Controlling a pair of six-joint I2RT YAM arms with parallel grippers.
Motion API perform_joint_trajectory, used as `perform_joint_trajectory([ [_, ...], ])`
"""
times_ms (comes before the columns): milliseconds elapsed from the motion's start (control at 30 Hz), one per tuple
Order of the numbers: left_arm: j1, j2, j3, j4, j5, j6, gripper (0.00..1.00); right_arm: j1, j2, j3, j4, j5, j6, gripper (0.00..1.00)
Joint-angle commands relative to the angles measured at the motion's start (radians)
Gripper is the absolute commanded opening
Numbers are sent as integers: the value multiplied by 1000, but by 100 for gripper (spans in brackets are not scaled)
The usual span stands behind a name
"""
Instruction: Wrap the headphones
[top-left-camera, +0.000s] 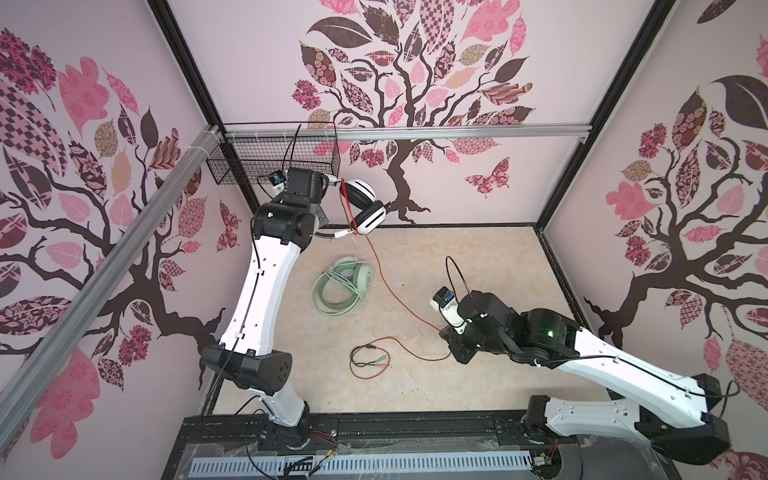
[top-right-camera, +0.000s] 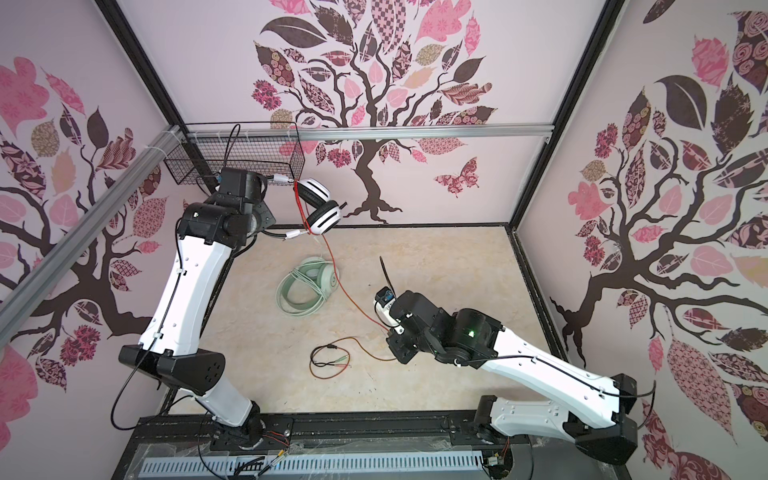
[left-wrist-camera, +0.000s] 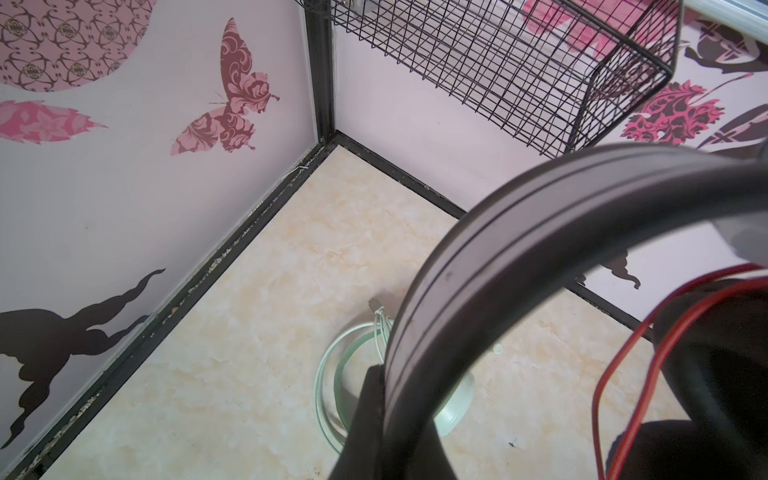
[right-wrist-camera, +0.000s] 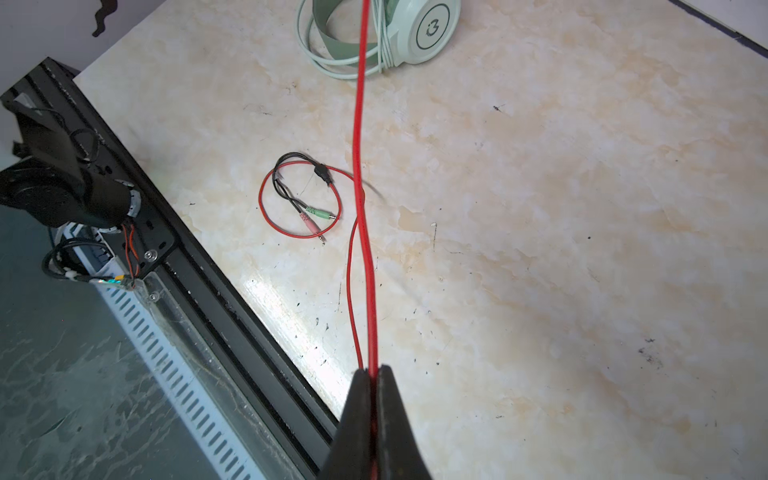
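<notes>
A taut orange-red cable (right-wrist-camera: 357, 124) slanted across the desk (top-left-camera: 490, 262); the mint-green headset (top-left-camera: 358, 274) and coiled plug end (right-wrist-camera: 320, 214) lay left of it, the far right open.

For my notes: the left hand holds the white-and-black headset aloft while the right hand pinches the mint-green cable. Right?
No: the right hand pinches the orange-red cable, as the right wrist view shows. The left hand does hold the white-and-black headset aloft.

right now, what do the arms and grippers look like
Left arm and right arm: white curved shells, black joint housings, a thin black cable clipped along each. A green light glows on the right one. Right gripper: black tapered fingers.
</notes>
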Motion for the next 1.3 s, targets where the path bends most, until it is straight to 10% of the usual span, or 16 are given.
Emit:
perform_joint_trajectory([
  [0, 4, 25, 71, 86, -47, -76, 0, 20, -16, 92, -98, -30, -6, 0],
  [633, -2, 104, 87, 68, -10, -128, 0, 118, 108, 417, -235, -17, -60, 0],
  [1267, -237, -122, -388, 9, -310, 229, 0, 118, 357, 999, -359, 644, -243, 0],
])
